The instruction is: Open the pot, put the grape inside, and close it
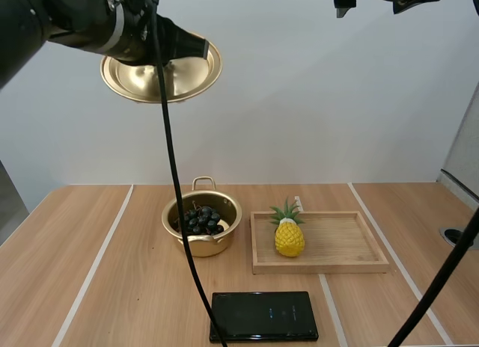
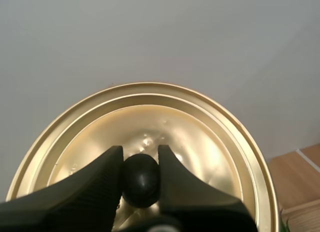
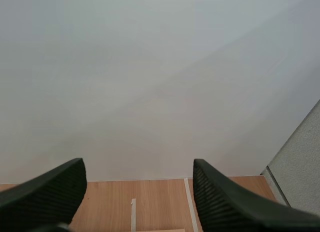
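Since the grapes [image 1: 200, 218] already sit in the pot [image 1: 206, 247] far below it, left gripper [image 2: 140, 157] pinches the lid [image 2: 200, 137] by its knob [image 2: 141, 179] up high, probably ready to lower it and close up, while right gripper [image 3: 139, 167] hangs wide open and empty, out of the way.

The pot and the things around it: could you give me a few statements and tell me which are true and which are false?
1. The lid sits on the pot. False: the left gripper pinches it by its knob, high above the table.
2. The grapes lie inside the pot. True.
3. The pineapple stands on the wooden tray. True.
4. The right gripper holds the pineapple. False: it is open, with nothing between its fingers.
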`<state>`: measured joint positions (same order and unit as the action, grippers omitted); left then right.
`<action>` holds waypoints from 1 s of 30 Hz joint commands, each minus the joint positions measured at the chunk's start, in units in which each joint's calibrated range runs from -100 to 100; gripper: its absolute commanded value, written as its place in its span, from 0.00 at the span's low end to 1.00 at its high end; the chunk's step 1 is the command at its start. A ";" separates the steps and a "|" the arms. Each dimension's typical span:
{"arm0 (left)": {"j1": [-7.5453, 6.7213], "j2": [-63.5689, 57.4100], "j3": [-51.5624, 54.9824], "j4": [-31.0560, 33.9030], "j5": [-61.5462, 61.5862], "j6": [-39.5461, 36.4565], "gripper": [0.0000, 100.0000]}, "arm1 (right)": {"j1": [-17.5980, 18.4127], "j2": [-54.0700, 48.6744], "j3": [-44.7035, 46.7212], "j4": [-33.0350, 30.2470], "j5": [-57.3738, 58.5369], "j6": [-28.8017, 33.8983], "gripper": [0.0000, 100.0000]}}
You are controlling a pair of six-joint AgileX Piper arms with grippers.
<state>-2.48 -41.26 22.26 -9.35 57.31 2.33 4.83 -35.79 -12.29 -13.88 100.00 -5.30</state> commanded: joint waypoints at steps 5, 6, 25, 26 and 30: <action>-0.06 3.85 3.66 -3.52 -0.52 5.62 0.00 | -0.25 -0.77 -0.78 -0.15 0.00 -0.50 1.00; -0.06 4.33 4.40 -4.98 -0.16 6.77 0.00 | -0.25 -0.77 -0.78 -0.15 0.00 -0.50 1.00; -0.06 12.29 15.21 -15.82 -3.22 15.86 0.00 | -0.25 -0.77 -0.78 -0.15 0.00 -0.69 1.00; -0.06 12.87 15.99 -16.18 -4.05 16.39 0.00 | -0.25 -0.77 -0.78 -0.15 0.00 -0.69 1.00; -0.06 14.84 19.22 -16.69 -9.07 17.32 0.00 | -0.25 -0.77 -0.78 -0.15 0.00 -0.69 1.00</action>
<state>-2.48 -27.16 40.17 -24.31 52.80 18.69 4.83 -35.79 -12.29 -13.82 100.00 -5.69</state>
